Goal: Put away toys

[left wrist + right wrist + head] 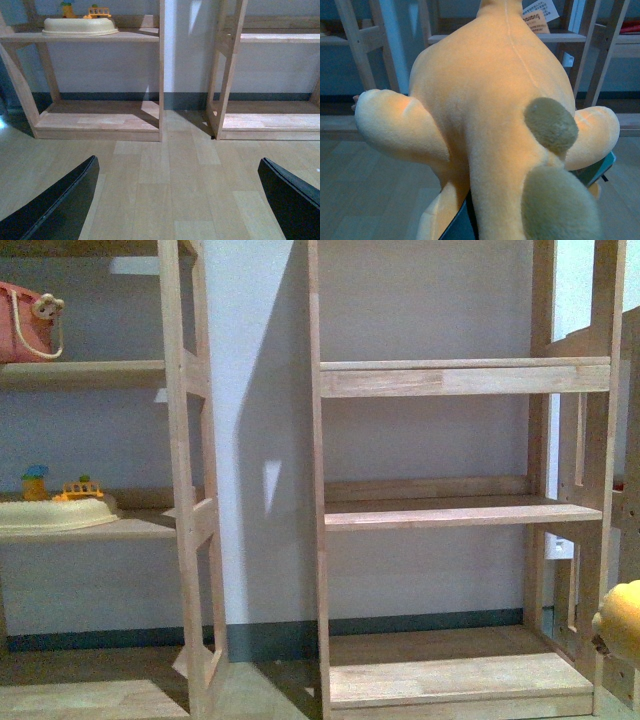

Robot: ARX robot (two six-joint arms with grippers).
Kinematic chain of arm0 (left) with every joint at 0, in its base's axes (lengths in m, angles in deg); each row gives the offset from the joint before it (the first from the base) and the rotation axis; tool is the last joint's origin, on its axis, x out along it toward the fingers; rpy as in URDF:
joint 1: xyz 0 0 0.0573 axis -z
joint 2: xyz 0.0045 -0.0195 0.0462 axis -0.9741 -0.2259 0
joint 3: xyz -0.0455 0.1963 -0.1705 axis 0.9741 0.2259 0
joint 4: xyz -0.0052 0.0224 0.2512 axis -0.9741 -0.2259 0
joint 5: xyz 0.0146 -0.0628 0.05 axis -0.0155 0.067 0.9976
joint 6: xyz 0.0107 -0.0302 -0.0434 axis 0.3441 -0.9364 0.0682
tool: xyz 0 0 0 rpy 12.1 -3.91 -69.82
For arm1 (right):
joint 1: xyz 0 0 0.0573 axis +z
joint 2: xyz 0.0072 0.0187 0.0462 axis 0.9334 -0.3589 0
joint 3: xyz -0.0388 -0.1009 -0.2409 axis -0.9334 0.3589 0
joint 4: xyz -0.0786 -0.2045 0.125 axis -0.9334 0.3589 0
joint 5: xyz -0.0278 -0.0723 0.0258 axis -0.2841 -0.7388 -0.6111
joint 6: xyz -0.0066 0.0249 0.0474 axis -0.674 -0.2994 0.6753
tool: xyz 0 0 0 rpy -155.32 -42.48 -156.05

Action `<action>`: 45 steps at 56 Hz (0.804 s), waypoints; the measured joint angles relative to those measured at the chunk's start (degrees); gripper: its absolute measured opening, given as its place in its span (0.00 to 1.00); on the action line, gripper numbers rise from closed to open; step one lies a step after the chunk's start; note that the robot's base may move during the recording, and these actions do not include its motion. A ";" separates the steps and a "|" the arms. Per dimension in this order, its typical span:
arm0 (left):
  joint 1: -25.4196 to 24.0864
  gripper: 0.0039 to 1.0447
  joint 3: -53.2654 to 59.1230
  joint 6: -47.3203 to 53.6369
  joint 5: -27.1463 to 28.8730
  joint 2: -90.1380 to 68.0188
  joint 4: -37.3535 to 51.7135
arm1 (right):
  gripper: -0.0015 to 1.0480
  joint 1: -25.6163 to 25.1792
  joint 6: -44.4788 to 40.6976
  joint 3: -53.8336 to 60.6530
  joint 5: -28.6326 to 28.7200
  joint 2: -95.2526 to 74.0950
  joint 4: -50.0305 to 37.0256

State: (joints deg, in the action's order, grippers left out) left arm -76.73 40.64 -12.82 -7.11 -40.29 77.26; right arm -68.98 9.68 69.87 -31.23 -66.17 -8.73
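The orange-yellow plush animal (490, 115) fills the right wrist view, with brownish patches and a paper tag at its far end. My right gripper (525, 210) is shut on it; only dark finger parts show under the plush. In the front view a bit of the plush (622, 620) shows at the right edge, low, beside the right wooden shelf unit (460, 512). My left gripper (180, 200) is open and empty above the wood floor, facing the gap between the two shelf units.
The left wooden shelf unit (190, 490) holds a cream tray (55, 514) with small yellow toys and, higher up, a pink bag (25, 325). A white wall stands behind the shelves. The right unit's shelves show nothing on them.
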 joint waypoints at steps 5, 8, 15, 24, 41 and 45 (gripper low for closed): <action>0.00 0.94 0.00 0.00 0.02 0.00 0.00 | 0.07 -0.02 0.00 0.00 0.00 0.02 0.00; 0.00 0.94 0.00 0.00 0.00 0.00 0.00 | 0.07 0.00 0.02 0.00 0.00 0.02 0.00; 0.00 0.94 0.00 0.00 0.00 0.00 0.00 | 0.07 -0.02 0.02 0.00 0.00 0.00 0.00; 0.00 0.94 0.00 0.00 0.00 0.02 0.00 | 0.07 0.00 0.00 0.00 0.00 0.00 0.00; 0.00 0.94 0.00 0.00 0.02 0.02 0.00 | 0.07 0.00 0.00 0.00 0.00 0.00 0.00; 0.00 0.94 0.00 0.00 0.02 0.02 0.00 | 0.07 0.00 0.02 0.00 -0.02 0.00 0.00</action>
State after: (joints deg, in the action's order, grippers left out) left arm -76.73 40.64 -12.82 -7.09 -40.27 77.26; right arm -68.98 9.70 69.87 -31.25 -66.17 -8.73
